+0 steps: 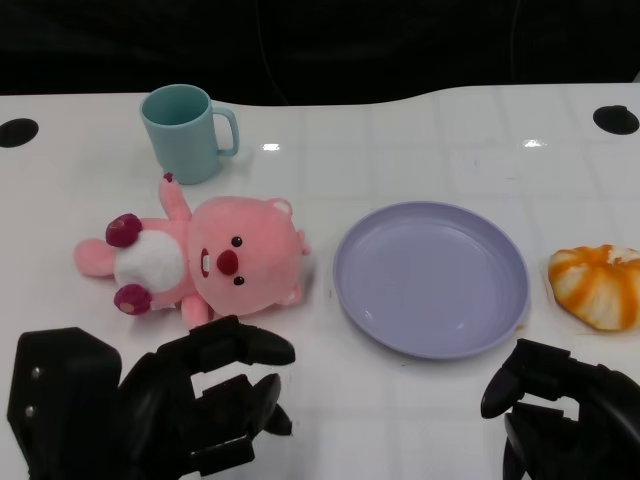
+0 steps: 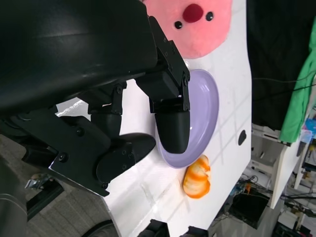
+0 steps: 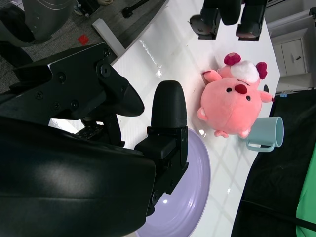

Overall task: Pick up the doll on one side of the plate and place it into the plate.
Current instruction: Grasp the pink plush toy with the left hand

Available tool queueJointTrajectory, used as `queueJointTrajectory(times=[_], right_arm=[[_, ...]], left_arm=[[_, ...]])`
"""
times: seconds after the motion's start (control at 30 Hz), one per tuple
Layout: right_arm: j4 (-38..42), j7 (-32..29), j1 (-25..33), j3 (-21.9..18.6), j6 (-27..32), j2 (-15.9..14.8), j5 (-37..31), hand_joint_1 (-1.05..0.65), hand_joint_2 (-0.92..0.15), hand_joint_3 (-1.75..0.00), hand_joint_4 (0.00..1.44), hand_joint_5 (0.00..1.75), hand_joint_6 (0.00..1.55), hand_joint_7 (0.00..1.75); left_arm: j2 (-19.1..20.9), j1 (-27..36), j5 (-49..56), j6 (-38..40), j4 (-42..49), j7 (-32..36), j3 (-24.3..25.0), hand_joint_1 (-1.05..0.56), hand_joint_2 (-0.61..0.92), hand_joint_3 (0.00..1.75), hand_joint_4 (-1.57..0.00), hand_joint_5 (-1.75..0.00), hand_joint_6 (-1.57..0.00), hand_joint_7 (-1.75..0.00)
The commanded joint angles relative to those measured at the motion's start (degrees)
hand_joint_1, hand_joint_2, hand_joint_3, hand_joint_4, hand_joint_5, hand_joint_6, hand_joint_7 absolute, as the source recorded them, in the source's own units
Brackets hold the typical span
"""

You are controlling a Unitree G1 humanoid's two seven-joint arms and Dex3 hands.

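Note:
A pink plush doll [image 1: 205, 261] with a white belly lies on its back on the white table, just left of the lavender plate [image 1: 430, 277]. The plate holds nothing. My left hand [image 1: 190, 400] hovers at the table's front, directly in front of the doll, fingers apart and holding nothing. My right hand [image 1: 565, 405] sits at the lower right, in front of the plate's right rim, also with nothing in it. The left wrist view shows the doll's face [image 2: 195, 22] and the plate [image 2: 205, 106] beyond the fingers [image 2: 173, 126]. The right wrist view shows the doll [image 3: 232, 101] and plate [image 3: 190, 197].
A teal mug [image 1: 185, 132] stands behind the doll at the back left. An orange-and-white striped soft object [image 1: 597, 286] lies right of the plate. Two black holes [image 1: 615, 119] mark the table's far corners. The table's back edge meets a dark background.

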Motion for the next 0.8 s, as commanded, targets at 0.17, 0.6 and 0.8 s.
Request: queueJointTrajectory(times=[0.17, 0.6, 0.8], right_arm=[[0.50, -0.04, -0.66, 0.40, -0.30, -0.20, -0.13, -0.04, -0.68, -1.17, 0.67, 1.75, 0.49, 1.61], [0.29, 0.07, -0.31, 0.24, -0.60, -0.42, -0.07, -0.04, -0.66, -1.19, 0.68, 1.75, 0.49, 1.61], [0.29, 0.18, -0.31, -0.18, -0.21, -0.63, 0.28, -0.04, -0.66, -1.19, 0.67, 1.75, 0.49, 1.61]], left_arm=[[4.19, -1.59, 5.58, -8.15, 0.03, -1.87, -0.45, -0.31, 0.87, 0.27, -0.41, -1.21, -0.55, -0.61], [13.03, -5.63, 20.62, -19.51, 1.88, -4.09, -2.94, -0.51, 0.92, 0.05, -0.14, -0.96, -0.38, -0.31], [15.53, -8.84, 26.01, -20.39, 2.57, -4.01, -2.57, -0.51, 0.91, 0.02, -0.06, -0.91, -0.36, -0.20]])
